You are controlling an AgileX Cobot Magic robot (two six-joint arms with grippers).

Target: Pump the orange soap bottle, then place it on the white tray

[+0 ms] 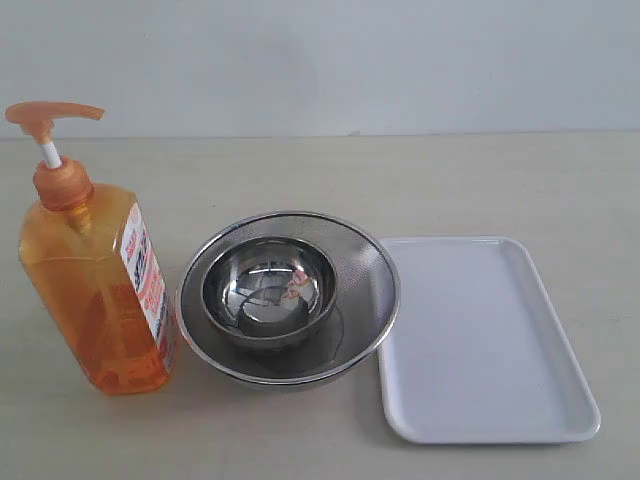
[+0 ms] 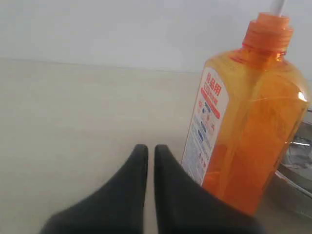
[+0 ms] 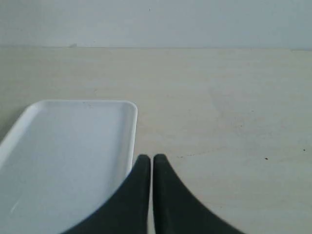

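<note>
Orange translucent plastic forms the tall soap bottle [image 1: 95, 290], which stands upright on the pale tabletop [image 1: 420, 180] at the left of the exterior view. Its long axis is vertical, with a white stem [image 1: 50, 153] raising the orange pump head [image 1: 55, 113] above it, and its white-and-red label [image 1: 145, 280] faces the middle of the table.

Just beside the bottle sit two nested round steel bowls, a small polished one [image 1: 268, 290] inside a wider mesh-sided one [image 1: 372, 275]. Beyond them, at the right, lies the flat rectangular white plastic tray [image 1: 480, 340], with nothing on it. The bowls lie between bottle and tray.

Neither arm shows in the exterior view. Through the left wrist camera, the left gripper [image 2: 150, 148] has its dark fingers pressed together, holding nothing. The bottle [image 2: 243, 136] rises close ahead of them and off to one side, not in line with the jaws. The right gripper [image 3: 148, 158] is likewise closed and empty, well above the table by a corner of the tray [image 3: 68, 165].

The left arm looks the nearer to the bottle. To press the pump, it would likely need to rise above the head.

The pump head is cut off in the left wrist view. The label's print is too small to read.
</note>
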